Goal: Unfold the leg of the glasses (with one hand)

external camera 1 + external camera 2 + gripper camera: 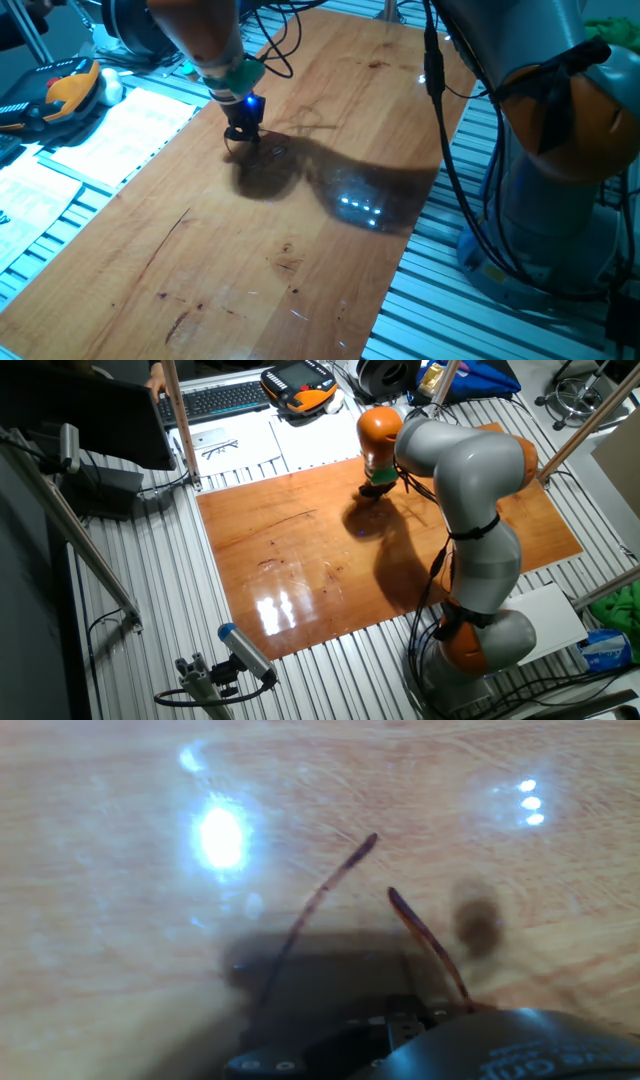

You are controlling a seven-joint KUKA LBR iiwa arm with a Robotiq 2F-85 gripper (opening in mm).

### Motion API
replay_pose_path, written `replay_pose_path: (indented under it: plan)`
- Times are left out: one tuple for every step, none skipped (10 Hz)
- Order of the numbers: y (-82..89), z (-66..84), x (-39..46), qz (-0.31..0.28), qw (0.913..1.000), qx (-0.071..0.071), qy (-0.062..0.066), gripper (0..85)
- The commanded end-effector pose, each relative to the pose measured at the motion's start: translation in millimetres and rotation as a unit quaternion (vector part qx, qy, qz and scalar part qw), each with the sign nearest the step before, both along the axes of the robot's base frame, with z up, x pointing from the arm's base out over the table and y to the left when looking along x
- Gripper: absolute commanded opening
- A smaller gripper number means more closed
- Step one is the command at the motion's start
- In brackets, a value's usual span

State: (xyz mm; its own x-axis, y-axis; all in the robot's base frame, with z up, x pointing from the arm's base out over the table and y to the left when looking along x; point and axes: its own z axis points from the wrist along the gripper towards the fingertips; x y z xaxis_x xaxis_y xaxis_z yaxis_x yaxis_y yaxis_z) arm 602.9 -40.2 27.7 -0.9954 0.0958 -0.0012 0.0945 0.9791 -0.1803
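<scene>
My gripper [242, 133] hangs low over the far left part of the wooden table [300, 230], seen from the other side near the table's back edge [378, 488]. In the hand view, two thin reddish-brown legs of the glasses stick out from under the dark gripper body [400, 1030]: a left leg [325, 900] and a right leg [425, 940], leaning towards each other with their tips close together. The rims are hidden below the gripper. A fine wire curve shows by the fingertips [229, 146]. The fingers look closed together on the glasses.
White papers [110, 130] and an orange-black pendant [70, 90] lie left of the table. The arm's base [560, 190] and a hanging black cable [440, 120] stand at the right. A keyboard [215, 400] sits beyond the table's back edge.
</scene>
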Motion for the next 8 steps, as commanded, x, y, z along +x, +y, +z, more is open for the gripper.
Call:
replay_pose_path:
  plan:
    - [2.1, 0.1, 1.2, -0.003, 1.0, 0.002, 0.0, 0.0]
    - [3.3, 0.5, 1.8, -0.014, 0.9998, 0.017, 0.001, 0.0]
    - [2.8, 0.7, 1.9, -0.023, 0.9994, 0.025, -0.001, 0.0]
    - [1.1, 1.8, 1.8, -0.028, 0.999, 0.034, -0.007, 0.0]
    - [0.2, 2.6, 1.4, -0.027, 0.9991, 0.032, -0.009, 0.0]
    - [-0.9, 3.4, 0.8, -0.023, 0.9993, 0.027, -0.015, 0.0]
    - [-2.9, 3.9, 0.1, -0.019, 0.9994, 0.021, -0.019, 0.0]
    - [-5.8, 3.7, -1.1, -0.014, 0.9995, 0.015, -0.023, 0.0]
